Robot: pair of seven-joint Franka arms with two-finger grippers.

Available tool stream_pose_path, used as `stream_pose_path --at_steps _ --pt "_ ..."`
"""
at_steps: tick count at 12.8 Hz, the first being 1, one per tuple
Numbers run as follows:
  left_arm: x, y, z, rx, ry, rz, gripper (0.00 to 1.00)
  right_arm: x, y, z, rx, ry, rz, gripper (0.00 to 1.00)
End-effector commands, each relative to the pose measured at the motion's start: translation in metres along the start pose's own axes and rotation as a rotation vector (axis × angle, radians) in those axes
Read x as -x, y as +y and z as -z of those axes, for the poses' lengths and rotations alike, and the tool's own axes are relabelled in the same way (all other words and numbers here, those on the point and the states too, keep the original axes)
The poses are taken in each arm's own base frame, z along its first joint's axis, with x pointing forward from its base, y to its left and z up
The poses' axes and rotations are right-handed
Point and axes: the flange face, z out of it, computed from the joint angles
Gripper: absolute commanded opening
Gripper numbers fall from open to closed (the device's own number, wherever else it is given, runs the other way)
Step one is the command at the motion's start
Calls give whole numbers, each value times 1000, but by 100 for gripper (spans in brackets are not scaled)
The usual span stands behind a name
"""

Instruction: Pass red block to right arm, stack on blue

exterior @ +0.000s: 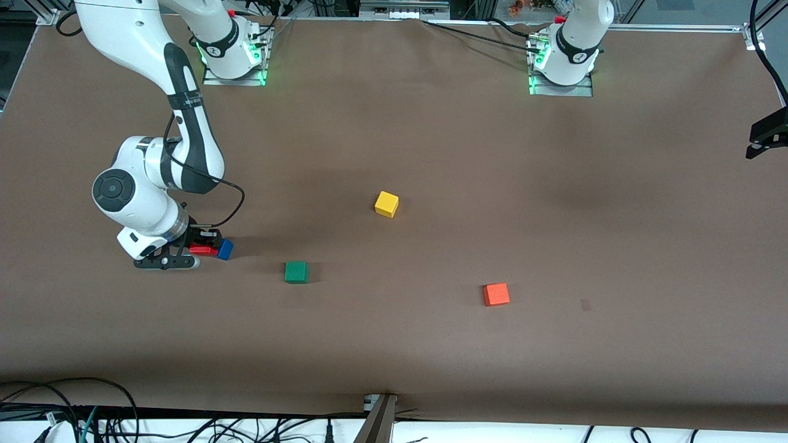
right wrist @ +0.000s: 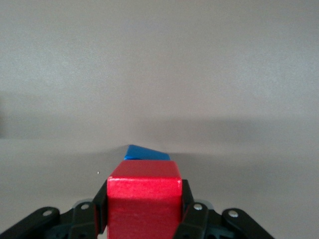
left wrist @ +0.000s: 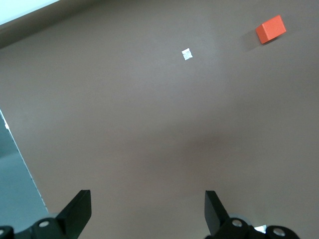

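Note:
My right gripper (exterior: 198,251) is shut on the red block (exterior: 204,249) and holds it low over the table at the right arm's end. The blue cube (exterior: 225,248) sits on the table under the red block; I cannot tell whether they touch. In the right wrist view the red block (right wrist: 144,184) fills the space between the fingers, and one corner of the blue cube (right wrist: 144,153) shows just past it. My left gripper (left wrist: 147,201) is open and empty, high over bare table; it shows at the edge of the front view (exterior: 767,133).
A green cube (exterior: 296,271) lies near the blue one, toward the table's middle. A yellow cube (exterior: 386,203) sits mid-table. An orange cube (exterior: 496,294) lies toward the left arm's end and also shows in the left wrist view (left wrist: 270,29).

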Motion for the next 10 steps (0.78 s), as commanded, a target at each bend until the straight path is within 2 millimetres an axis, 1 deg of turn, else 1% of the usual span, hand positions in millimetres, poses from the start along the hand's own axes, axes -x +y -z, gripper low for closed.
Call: stream_pose_path --at_steps 1,2,3,4,5,6,7,8,9,10 --pt "17 7 13 25 -2 19 100 3 -5 -4 6 15 -22 1" --pt "23 6 12 54 0 30 100 3 -5 -5 6 12 -22 10" --pt "32 2 -1 119 8 75 100 4 -4 -5 7 6 -16 97" --pt "39 15 -3 115 13 105 100 1 -5 2 2 17 -9 100" --pt "38 26 -6 113 2 151 100 -2 -6 13 -6 29 -2 100" --pt "35 46 -8 103 -17 205 100 -4 -7 28 -21 23 -1 100" --pt "37 55 -12 98 -18 260 100 -10 -9 48 -35 22 5 100" --pt "39 66 -20 92 1 266 100 -15 -11 68 -47 8 13 100" --pt "42 72 -31 87 25 266 100 -22 -5 87 -50 -9 8 100" --pt "41 79 -32 82 45 259 100 -28 0 107 -50 -31 5 100"
